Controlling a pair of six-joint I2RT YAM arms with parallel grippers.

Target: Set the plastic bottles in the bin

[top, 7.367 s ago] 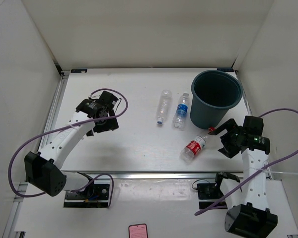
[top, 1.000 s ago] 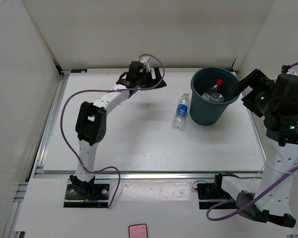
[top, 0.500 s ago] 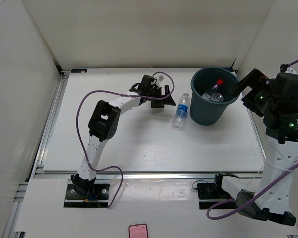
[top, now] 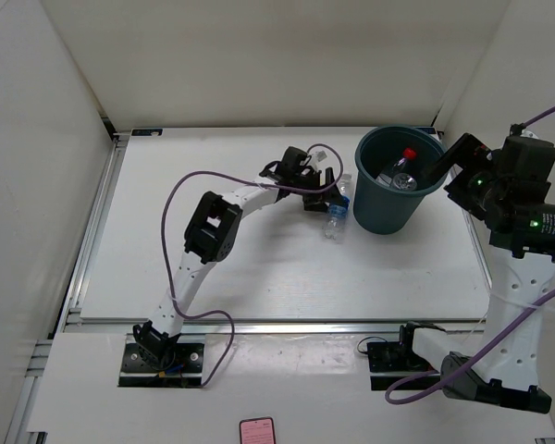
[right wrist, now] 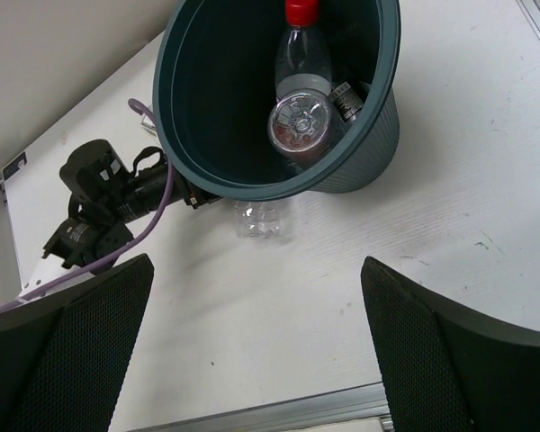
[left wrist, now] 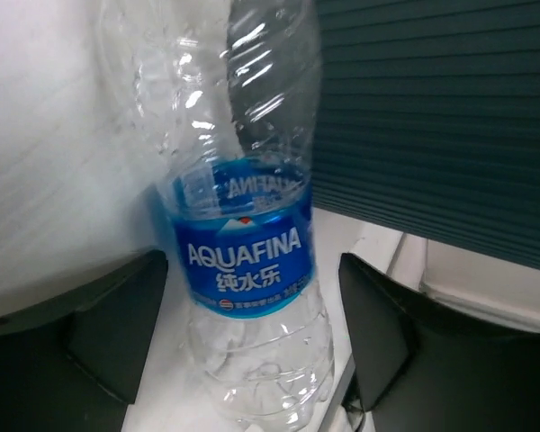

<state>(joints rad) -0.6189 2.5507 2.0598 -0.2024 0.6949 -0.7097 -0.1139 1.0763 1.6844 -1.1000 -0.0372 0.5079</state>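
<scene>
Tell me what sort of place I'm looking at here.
Most likely a robotics lab test cell, not a home: plain white panels box in a white table, a cabled left arm and right arm are bolted at its near edge, and a teal bin holds plastic bottles.

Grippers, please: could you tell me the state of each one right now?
Left gripper: open, straddling the blue-labelled bottle.
Right gripper: open, holding nothing.
</scene>
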